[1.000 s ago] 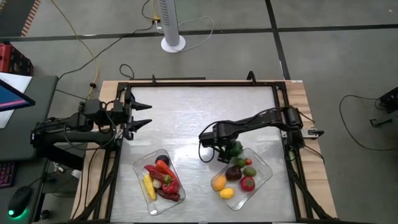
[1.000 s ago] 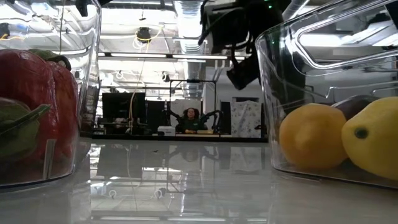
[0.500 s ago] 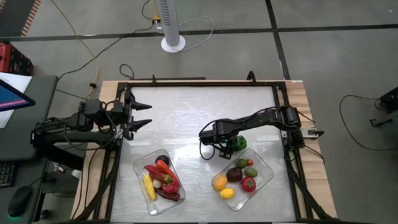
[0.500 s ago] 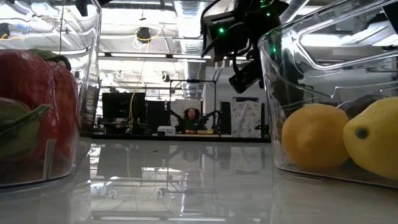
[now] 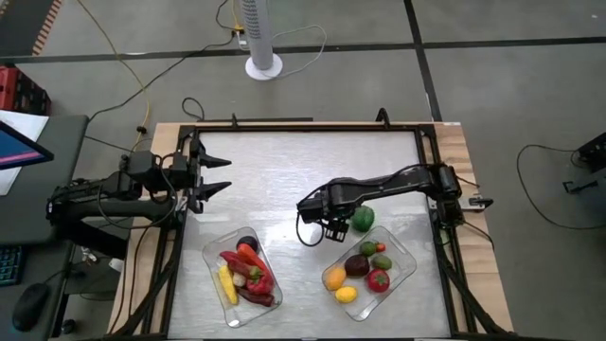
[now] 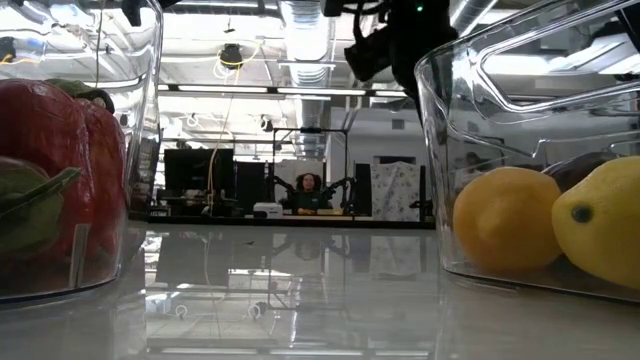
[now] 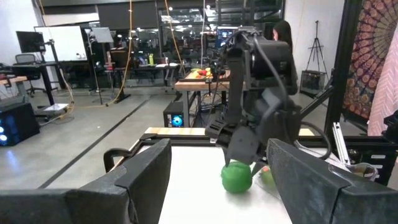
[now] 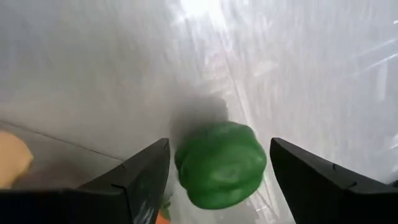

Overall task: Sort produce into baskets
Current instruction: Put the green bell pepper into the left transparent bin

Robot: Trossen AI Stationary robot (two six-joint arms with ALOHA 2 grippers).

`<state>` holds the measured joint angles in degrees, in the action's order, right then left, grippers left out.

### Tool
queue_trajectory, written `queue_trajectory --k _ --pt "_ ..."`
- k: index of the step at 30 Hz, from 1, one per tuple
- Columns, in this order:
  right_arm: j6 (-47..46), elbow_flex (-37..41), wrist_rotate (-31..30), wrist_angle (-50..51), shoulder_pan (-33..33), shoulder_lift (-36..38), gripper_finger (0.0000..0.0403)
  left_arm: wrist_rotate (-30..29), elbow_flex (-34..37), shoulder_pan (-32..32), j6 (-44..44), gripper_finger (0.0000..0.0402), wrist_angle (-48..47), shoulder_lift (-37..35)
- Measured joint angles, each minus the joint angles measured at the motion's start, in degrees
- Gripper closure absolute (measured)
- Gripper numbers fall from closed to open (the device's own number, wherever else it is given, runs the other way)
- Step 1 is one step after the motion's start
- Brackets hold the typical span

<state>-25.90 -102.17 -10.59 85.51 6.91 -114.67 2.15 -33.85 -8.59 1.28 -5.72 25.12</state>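
Note:
A green pepper (image 5: 362, 220) lies on the table just beyond the far corner of the right clear basket (image 5: 402, 248). That basket holds yellow, orange, dark purple, red and green pieces. The left basket (image 5: 210, 254) holds red chillies, corn and other pieces. My right gripper (image 5: 333, 230) is open above the pepper (image 8: 221, 165); its fingers stand on either side and touch nothing. The left wrist view shows it (image 7: 244, 146) over the pepper (image 7: 237, 177). My left gripper (image 5: 225, 174) waits open and empty at the table's left side.
The table's dark frame (image 5: 303, 126) runs around the work surface. Bare tabletop (image 5: 284, 170) lies across the far half. In the low view the basket walls (image 6: 150, 120) (image 6: 440, 150) stand close at both sides, and a person sits in the room behind (image 6: 307, 187).
The green pepper has moved from over the right basket's far corner to the table just beyond it. My right gripper has then risen and gone a little toward the table's left, while the pepper has stayed where it lies.

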Motion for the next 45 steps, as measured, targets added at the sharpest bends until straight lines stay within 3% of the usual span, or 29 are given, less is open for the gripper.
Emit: queue_trajectory --k 8,21,31,45 --pt "-0.81 5.25 -0.58 1.90 0.77 -0.11 0.0082 0.00 0.00 0.00 -0.12 0.0150 -0.03 0.00" --pt "-1.70 10.08 -1.30 -2.02 0.46 2.67 0.0006 0.00 0.00 0.01 -0.24 0.0150 -0.40 -0.02" --pt "-4.64 21.11 2.97 -12.89 -0.34 11.83 0.0004 0.01 0.00 0.00 -0.24 0.0150 -0.98 -0.02" --pt "-4.19 31.63 4.35 -18.40 -0.69 12.41 0.0020 0.00 0.00 0.01 -0.24 0.0150 -0.81 0.00"
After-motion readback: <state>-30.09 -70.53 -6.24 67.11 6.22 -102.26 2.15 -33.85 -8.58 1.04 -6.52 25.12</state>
